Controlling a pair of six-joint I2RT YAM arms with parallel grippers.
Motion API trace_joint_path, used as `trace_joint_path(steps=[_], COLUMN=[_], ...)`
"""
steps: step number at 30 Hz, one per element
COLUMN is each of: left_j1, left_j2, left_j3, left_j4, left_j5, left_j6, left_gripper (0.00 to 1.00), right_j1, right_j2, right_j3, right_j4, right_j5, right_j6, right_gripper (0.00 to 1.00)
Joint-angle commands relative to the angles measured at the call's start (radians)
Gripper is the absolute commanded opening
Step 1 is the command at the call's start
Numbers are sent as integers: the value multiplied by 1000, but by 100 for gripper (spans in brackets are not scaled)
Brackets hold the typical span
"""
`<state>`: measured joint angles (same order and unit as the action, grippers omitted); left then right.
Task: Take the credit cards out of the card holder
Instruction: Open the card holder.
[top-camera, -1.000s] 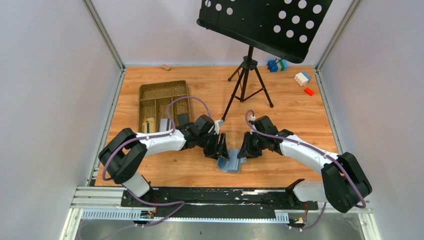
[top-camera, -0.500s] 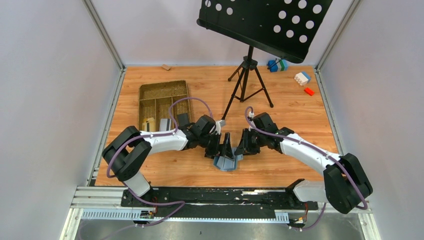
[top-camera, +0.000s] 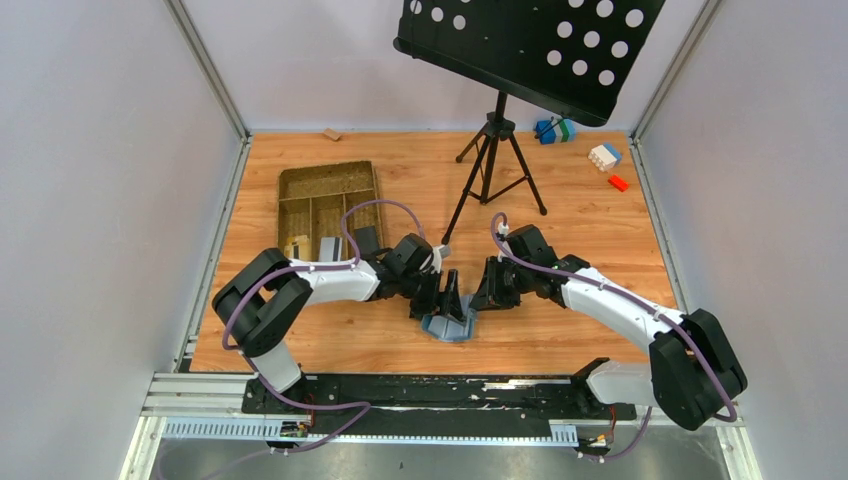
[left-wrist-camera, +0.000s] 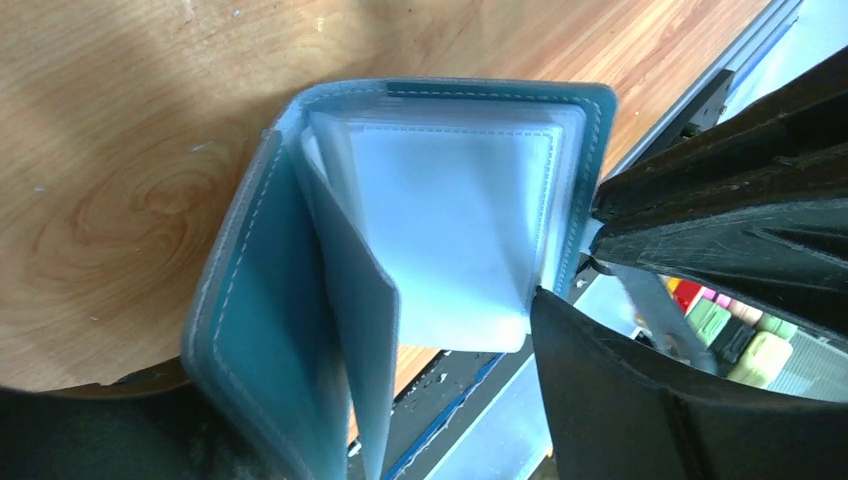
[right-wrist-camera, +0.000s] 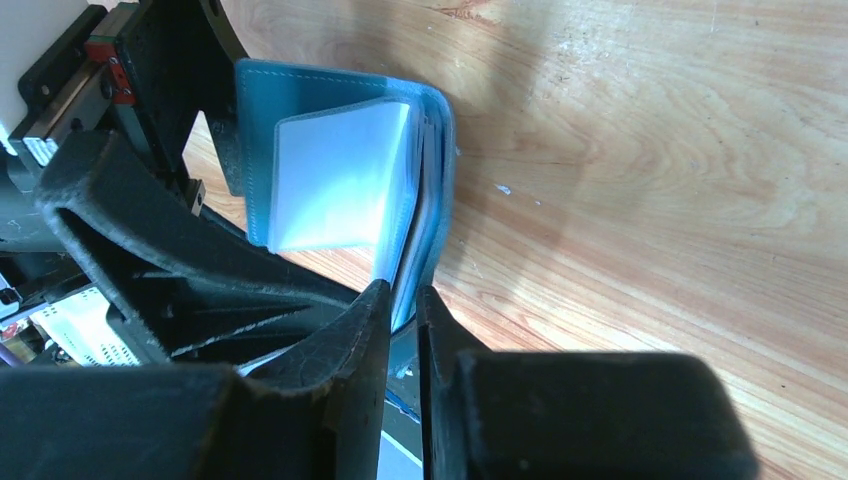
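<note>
Wooden counter (top-camera: 580, 210) between pale walls (top-camera: 100, 200); right hand (right-wrist-camera: 400, 295) pinches the open holder (right-wrist-camera: 260, 100), left hand (top-camera: 442, 298) spread wide.

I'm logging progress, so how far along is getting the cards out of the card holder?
Done: the card holder is folded open. In hand: the right pincer pinches its edge while the left pincer stands open beside it. Left: the clear sleeves show no card, and I can't tell whether any is already out.

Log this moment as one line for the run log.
card holder: open, sleeves fanned | right gripper: pinching its edge | left gripper: open beside clear sleeves
</note>
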<state>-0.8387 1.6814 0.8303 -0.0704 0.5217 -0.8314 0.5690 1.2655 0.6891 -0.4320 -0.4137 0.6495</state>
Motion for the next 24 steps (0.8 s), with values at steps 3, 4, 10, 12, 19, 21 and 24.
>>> trace_joint_path(steps=[3, 4, 10, 12, 19, 21, 24], left_j1=[-7, -7, -7, -6, -6, -7, -7], left_j2=[16, 17, 0, -4, -3, -6, -13], left_j3=[-3, -5, -16, -18, -51, -55, -66], left_j4=[-10, -10, -5, 2, 85, 92, 93], left_j5=[-18, -19, -28, -27, -3, -6, -11], left_j6=[-3, -6, -22, -29, -83, -88, -99], left_gripper=[70, 67, 48, 44, 41, 41, 41], right_j1=[8, 8, 7, 8, 7, 7, 7], right_j2=[-31, -32, -39, -44, -68, -65, -47], right_j3=[26, 26, 19, 11, -11, -11, -13], right_j4=[6, 5, -10, -13, -16, -14, -18], right_j5=[-12, -12, -1, 3, 4, -2, -6], right_j6=[1, 0, -8, -10, -9, -11, -11], right_gripper=[16, 16, 22, 34, 56, 55, 53])
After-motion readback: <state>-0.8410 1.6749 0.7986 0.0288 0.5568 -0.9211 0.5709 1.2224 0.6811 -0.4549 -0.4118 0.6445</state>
